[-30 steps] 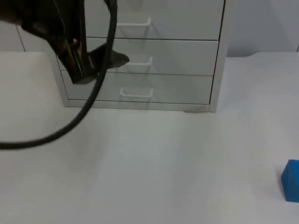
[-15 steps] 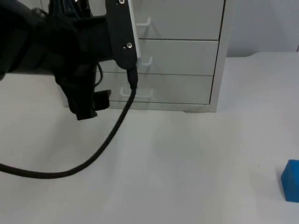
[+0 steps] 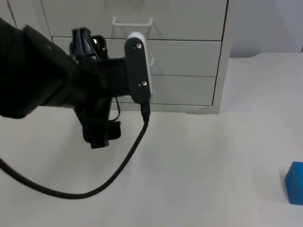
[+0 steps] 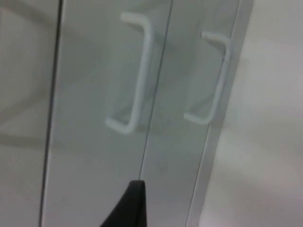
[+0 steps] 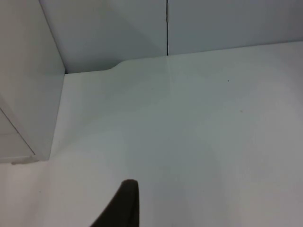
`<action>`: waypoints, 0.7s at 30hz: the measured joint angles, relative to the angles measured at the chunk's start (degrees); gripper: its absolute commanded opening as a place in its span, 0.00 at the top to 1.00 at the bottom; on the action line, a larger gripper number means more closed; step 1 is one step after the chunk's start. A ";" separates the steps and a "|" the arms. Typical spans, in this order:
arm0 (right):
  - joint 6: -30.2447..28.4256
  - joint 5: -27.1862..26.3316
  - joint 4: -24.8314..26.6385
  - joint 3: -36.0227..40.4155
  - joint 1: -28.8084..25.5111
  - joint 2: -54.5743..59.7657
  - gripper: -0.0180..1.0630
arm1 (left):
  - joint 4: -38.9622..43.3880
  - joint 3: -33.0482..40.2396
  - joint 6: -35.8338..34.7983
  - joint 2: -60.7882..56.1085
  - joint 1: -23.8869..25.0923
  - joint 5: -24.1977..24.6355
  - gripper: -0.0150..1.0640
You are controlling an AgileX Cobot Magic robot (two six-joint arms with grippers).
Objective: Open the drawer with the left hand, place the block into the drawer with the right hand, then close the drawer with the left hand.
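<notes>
- Hovering over the white table just in front of the white metal drawer cabinet, at about 9 o'clock in the top view: the left tool, carried on the bulky black left arm.
- Pointing down toward the table, with the left tool's tip near the cabinet's base and apart from every handle.
- Impossible to tell how far the left tool is spread; holding nothing, as far as can be made out.
- Facing the cabinet front in the left wrist view, with two white wire handles standing side by side on neighbouring drawer fronts and one black fingertip just short of them.
- Sitting fully shut: all the drawers in sight, fronts flush with the cabinet.
- Lying at about 4 o'clock on the table, cut by the picture's edge and well apart from the cabinet and the left tool: the small blue block.
- Waiting off to the side: the right arm, its right wrist view looking across bare table toward the grey partition wall and a side of the cabinet, with one black fingertip in sight.
- Impossible to tell the right tool's spread.
</notes>
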 measured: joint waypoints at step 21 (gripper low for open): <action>0.00 0.00 0.00 0.00 0.00 0.00 0.01 | 23.49 -2.09 -20.77 10.37 -0.16 -5.05 0.02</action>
